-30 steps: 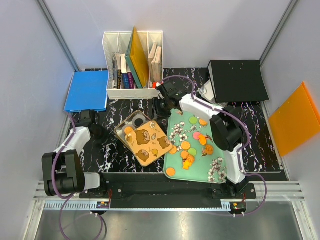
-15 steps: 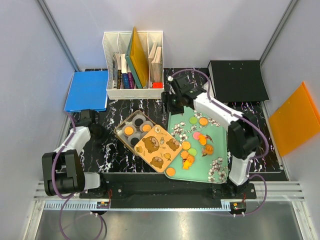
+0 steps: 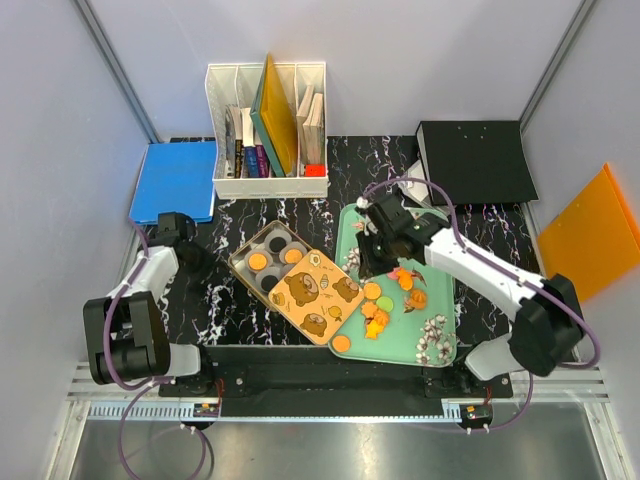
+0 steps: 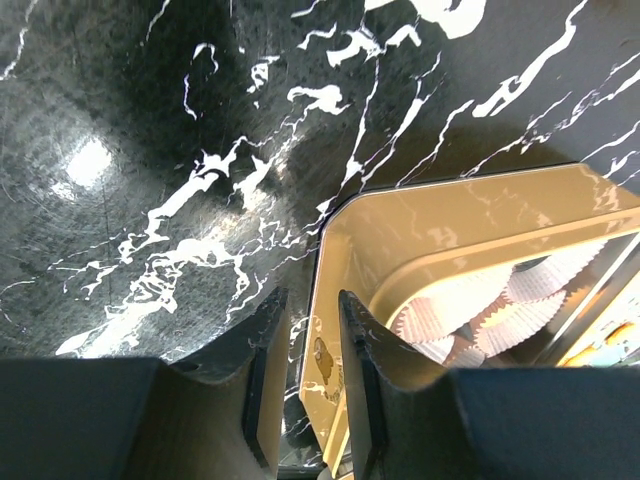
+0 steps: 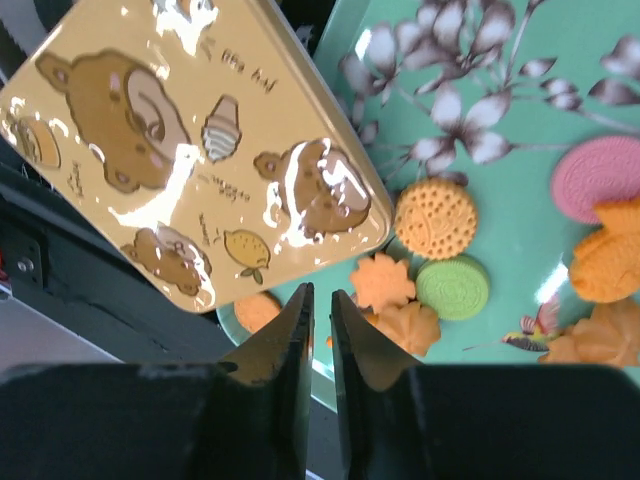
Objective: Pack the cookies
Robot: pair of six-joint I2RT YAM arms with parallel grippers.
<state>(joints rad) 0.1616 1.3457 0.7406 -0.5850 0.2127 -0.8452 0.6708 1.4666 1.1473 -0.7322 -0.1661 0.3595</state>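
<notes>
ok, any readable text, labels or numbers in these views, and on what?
Nothing legible.
Small script on the lid, beside the bear prints: too blurred to read.
Print on the book spines: too small to read.
No other text visible.

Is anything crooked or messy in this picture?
Yes. The bear lid lies crooked, covering part of the open tin, with one corner over the green tray's edge. The cookies are scattered loosely on that tray, not in rows.
</notes>
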